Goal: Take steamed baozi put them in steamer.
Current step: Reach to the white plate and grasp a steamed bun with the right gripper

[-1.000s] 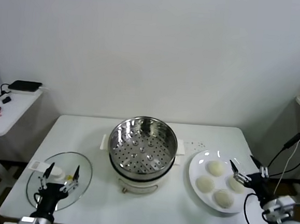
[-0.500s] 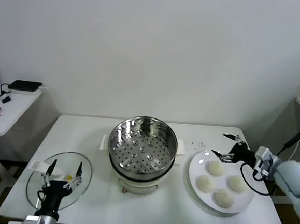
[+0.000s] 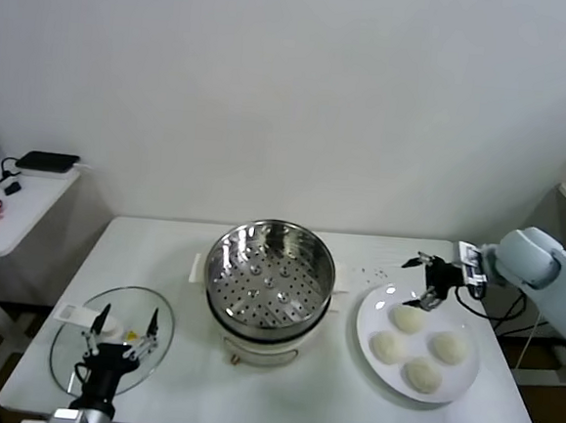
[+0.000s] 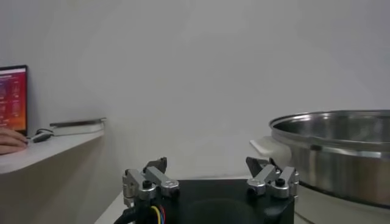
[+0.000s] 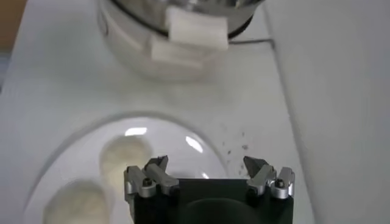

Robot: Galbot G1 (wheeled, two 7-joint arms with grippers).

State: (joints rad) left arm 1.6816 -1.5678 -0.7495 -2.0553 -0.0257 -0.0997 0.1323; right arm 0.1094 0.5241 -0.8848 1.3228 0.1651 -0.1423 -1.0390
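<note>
My right claw (image 3: 423,279) hovers spread wide and empty over the plate's (image 3: 457,386) far edge, above four steamed baozi (image 3: 408,318) beside the steamer (image 3: 269,275), while my left claw (image 3: 123,328), also spread, idles over the glass lid (image 3: 162,322) on the worktop (image 3: 153,245).

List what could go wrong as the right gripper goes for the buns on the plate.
1. The four baozi sit close together on the white plate; the open right gripper, hovering above the plate's far edge, could nudge a neighbour while closing on one.
2. The buns look soft, so a hard squeeze might dent one.
3. The steamer has a raised steel rim; a low carry could clip it.

The left gripper waits open over the glass lid.
</note>
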